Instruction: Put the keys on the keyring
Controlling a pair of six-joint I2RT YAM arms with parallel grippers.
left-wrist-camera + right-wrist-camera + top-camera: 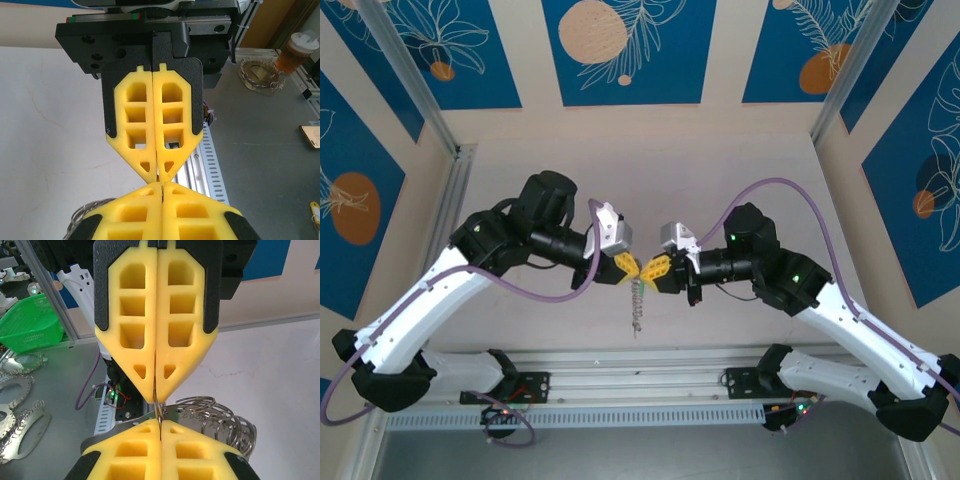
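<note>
Top external: left fingers (625, 266) and right fingers (658, 267) met tip-to-tip, both pinched shut on a dangling silvery coiled-wire keyring (637, 305), likely steadying it.

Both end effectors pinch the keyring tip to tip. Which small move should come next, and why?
Probably ease the left end effector and right end effector slightly apart: both look shut on one thin wire of the keyring, so spreading might open its coil.

left pincer (635, 269) meets right pincer (646, 271) | keyring (637, 305) dangles below | far table (650, 170) open
</note>
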